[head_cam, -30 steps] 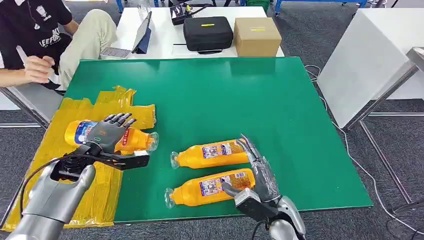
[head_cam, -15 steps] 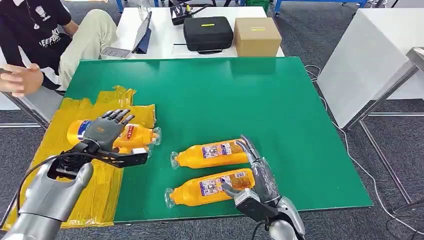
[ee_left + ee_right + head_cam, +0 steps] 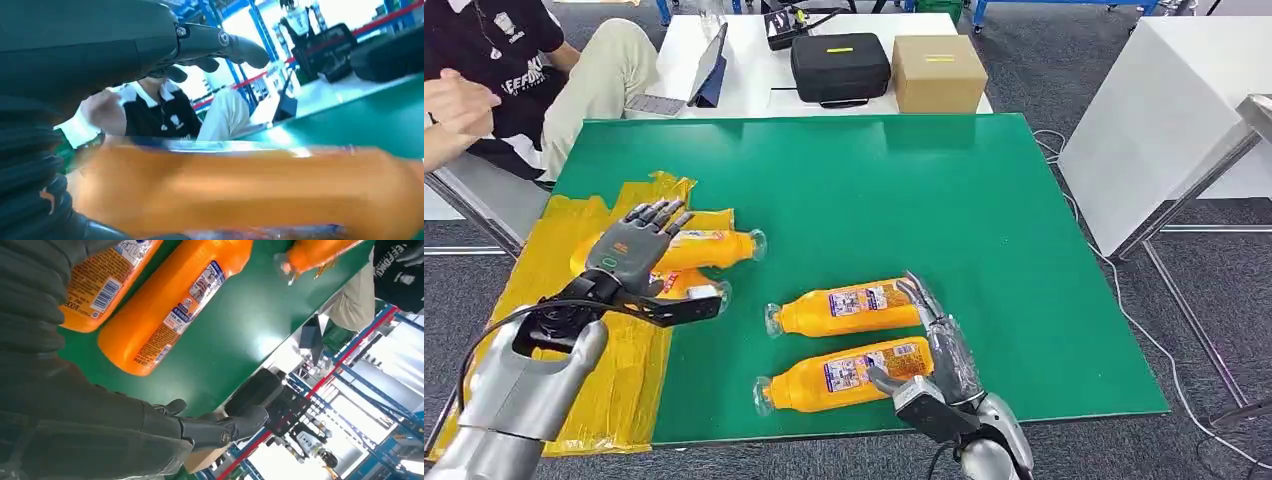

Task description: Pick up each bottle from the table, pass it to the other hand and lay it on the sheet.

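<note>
Picking a bottle [image 3: 709, 247] up from the yellow sheet [image 3: 534, 275] looks like the step in hand. On a green table [image 3: 924, 190], seen from the robot's head, the sheet covers the side at nine o'clock. The left hand [image 3: 632, 255] floats over the sheet, fingers spread wide, holding nothing. Beneath it lies an orange bottle with its cap pointing to three o'clock, partly on the sheet's edge. A second bottle [image 3: 692, 288] peeks out beneath the hand, near five o'clock of it; how much of that one rests on the sheet is hidden.

Two more orange bottles wait on bare green near the table's six o'clock edge, lying side by side, caps toward nine o'clock: a far one [image 3: 844, 309] and a near one [image 3: 844, 374]. The right hand [image 3: 929, 365] rests at their bases with fingers extended and loose, gripping neither.

A seated person [image 3: 504, 70] is at eleven o'clock.

Next, probably, the left hand must close around one bottle on the sheet and lift it.
</note>
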### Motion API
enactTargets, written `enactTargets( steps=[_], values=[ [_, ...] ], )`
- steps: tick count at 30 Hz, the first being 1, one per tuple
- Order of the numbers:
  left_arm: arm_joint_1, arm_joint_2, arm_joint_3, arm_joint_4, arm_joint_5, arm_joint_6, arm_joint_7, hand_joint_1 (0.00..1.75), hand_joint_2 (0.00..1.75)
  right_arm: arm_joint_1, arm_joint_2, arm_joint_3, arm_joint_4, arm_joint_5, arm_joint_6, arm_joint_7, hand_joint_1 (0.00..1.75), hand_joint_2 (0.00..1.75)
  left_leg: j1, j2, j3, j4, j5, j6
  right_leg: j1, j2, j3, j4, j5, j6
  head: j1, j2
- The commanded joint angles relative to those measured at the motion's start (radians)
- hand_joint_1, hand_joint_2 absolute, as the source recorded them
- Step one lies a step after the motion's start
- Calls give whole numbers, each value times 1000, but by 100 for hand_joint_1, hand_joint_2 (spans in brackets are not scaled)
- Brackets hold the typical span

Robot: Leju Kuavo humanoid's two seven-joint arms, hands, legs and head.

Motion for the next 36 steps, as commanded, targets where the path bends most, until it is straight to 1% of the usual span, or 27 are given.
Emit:
enactTargets(
  steps=[1, 5, 9, 11, 13, 15, 33, 34, 35, 36],
  values=[
    [-9, 26, 9, -102, 3, -1, 5, 0, 175, -22, -10, 20, 66, -5, -6, 3, 0, 175, 1, 2, 1, 0, -1, -3, 1, 1, 1, -1, -1, -1, 0, 0],
    [-14, 11, 33, -157, 74, 42, -26, 0, 175, -29, -13, 16, 66, -6, -10, 3, 0, 175, 1, 1, 0, 0, -1, -2, 1, 1, 0, 0, 0, -1, 0, 0],
    [-4, -10, 59, -240, 241, 73, -75, 0, 175, -34, -17, 12, 55, 0, -14, 1, 0, 175, 1, 1, -1, 1, -1, -2, 1, 1, -1, 0, 0, -1, 0, 0],
    [36, -34, 95, -324, 401, 103, -113, 0, 175, -14, -24, 6, 7, 37, -42, 2, 0, 175, 1, 1, -1, 1, -1, -3, 1, 1, -1, 0, 0, -1, 0, 0],
    [73, -53, 124, -392, 569, 96, -148, 0, 175, 8, -30, -3, -44, 54, -64, 2, 0, 175, 1, 1, 0, 1, -1, -3, 0, 1, 0, 0, -1, -1, 0, 0],
    [85, -48, 120, -417, 575, 94, -143, 0, 175, 16, -36, -4, -64, 56, -65, 5, 0, 175, 0, 2, 0, 1, -2, -3, 0, 1, 0, 0, -1, -1, 0, 0],
    [81, -45, 118, -407, 575, 94, -143, 0, 175, 14, -33, -4, -59, 56, -65, 5, 0, 175, 1, 1, 0, 0, -1, -3, 0, 0, 0, 0, -1, -1, 0, 0],
    [95, -67, 142, -425, 741, 81, -180, 0, 175, 20, -35, -7, -75, 104, -101, 3, 0, 175, 1, 1, 0, 0, -1, -3, 0, 0, -1, 0, -1, -1, 0, 0],
    [111, -88, 163, -447, 845, 62, -181, 0, 175, 28, -36, -11, -95, 145, -131, 9, 0, 175, 0, 1, -1, 0, 0, -2, 0, 0, -2, 0, 0, 0, 0, 0],
    [130, -95, 175, -476, 926, 54, -181, 0, 175, 42, -34, -14, -124, 194, -167, 23, 0, 175, 1, 1, -1, 0, -1, -3, 0, 0, -1, 0, -1, -1, 0, 0]
  ],
)
